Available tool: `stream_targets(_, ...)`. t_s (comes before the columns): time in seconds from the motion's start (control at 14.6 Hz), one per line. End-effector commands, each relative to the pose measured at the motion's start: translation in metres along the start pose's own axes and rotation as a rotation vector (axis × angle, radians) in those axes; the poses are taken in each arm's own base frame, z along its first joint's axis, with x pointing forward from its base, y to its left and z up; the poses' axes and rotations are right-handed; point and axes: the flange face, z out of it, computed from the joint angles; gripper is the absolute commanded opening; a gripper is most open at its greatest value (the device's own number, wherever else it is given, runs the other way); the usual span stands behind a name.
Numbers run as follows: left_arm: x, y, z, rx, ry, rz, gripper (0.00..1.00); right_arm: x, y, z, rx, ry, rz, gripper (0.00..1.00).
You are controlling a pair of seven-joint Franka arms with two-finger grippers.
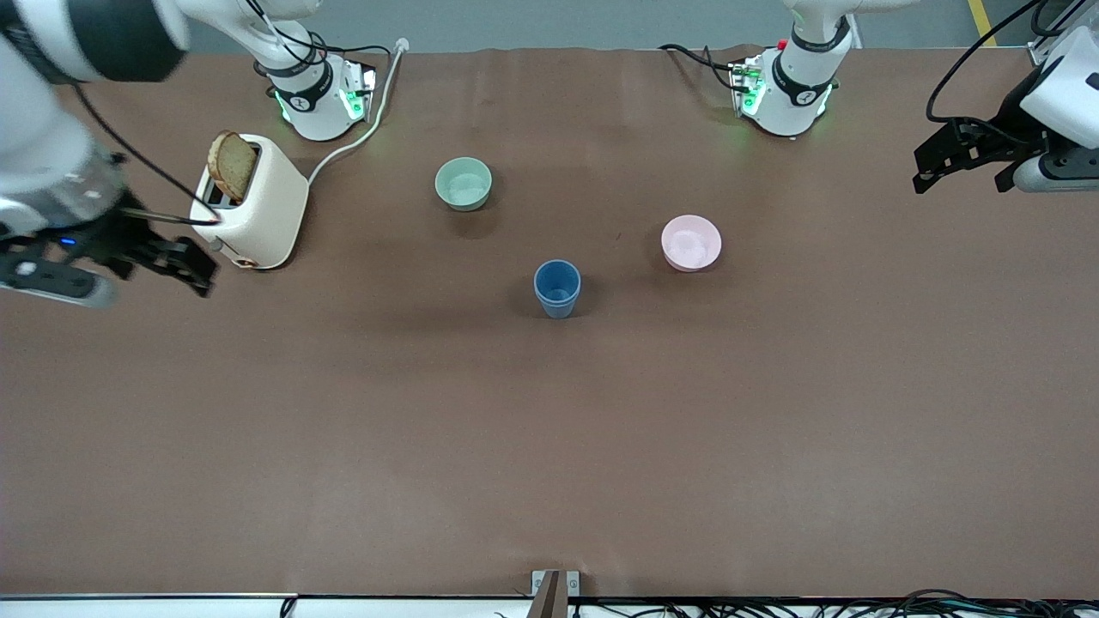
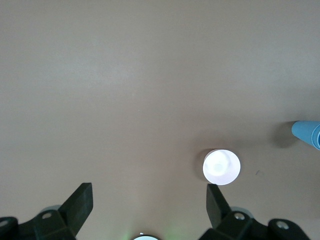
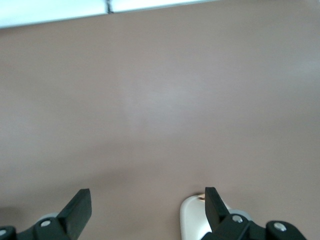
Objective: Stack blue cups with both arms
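stacked blue cups point(image 1: 557, 287) upright near the middle of the brown tabletop point(image 1: 549, 446), one nested inside the other, a double rim showing at the top. touching nothing else, free of both arms. in the left wrist view only an edge of the blue cups point(image 2: 307, 134) visible.

pale green bowl point(image 1: 464, 183) at roughly 11 o'clock from the cups, farther from the front camera, well apart from them. pink bowl point(image 1: 691, 243) at about 2 o'clock from the cups, toward the left arm's end, also apart; seen again as a bright round shape in the left wrist view point(image 2: 221, 166).

cream toaster point(image 1: 255, 205) at about 10 o'clock from the cups, toward the right arm's end, with a slice of toast point(image 1: 232, 165) standing up out of its slot and a white cord point(image 1: 361, 129) running off toward the right arm's base.

left end effector point(image 1: 966, 167) raised over the left arm's end of the tabletop, released, fingers point(image 2: 80, 202) spread wide with nothing between them. left arm waiting.

right end effector point(image 1: 176, 262) raised just beside the toaster at the right arm's end, likewise released and empty, fingers point(image 3: 79, 209) wide apart, a corner of the toaster point(image 3: 192, 217) showing beneath. right arm moving.
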Motion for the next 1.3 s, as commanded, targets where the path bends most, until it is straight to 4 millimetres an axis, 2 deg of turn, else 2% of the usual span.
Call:
stream_targets(0.0,0.002,-0.003,-0.009,-0.01,0.018,0.012,1.0,-0.003,0.07,0.003,0.074,-0.054,-0.004,1.0)
stream_targets(0.07,0.004,-0.001,-0.008,-0.009,0.018,0.013,1.0,-0.002,0.092,0.004,0.083,-0.054,-0.041,1.0)
stream_targets(0.21,0.005,-0.001,-0.013,-0.008,0.028,0.014,1.0,-0.003,0.12,0.012,0.087,-0.07,-0.044,1.0)
stream_targets(0.27,0.006,0.0,-0.014,-0.008,0.028,0.014,1.0,-0.007,0.122,0.011,0.119,-0.067,-0.034,1.0)
stream_targets(0.75,0.007,0.0,-0.014,-0.009,0.028,0.016,1.0,-0.004,0.123,-0.007,0.136,-0.03,-0.092,1.0)
stream_targets(1.23,0.007,0.0,-0.014,-0.012,0.029,0.015,1.0,-0.006,0.135,-0.008,0.138,-0.067,-0.078,1.0)
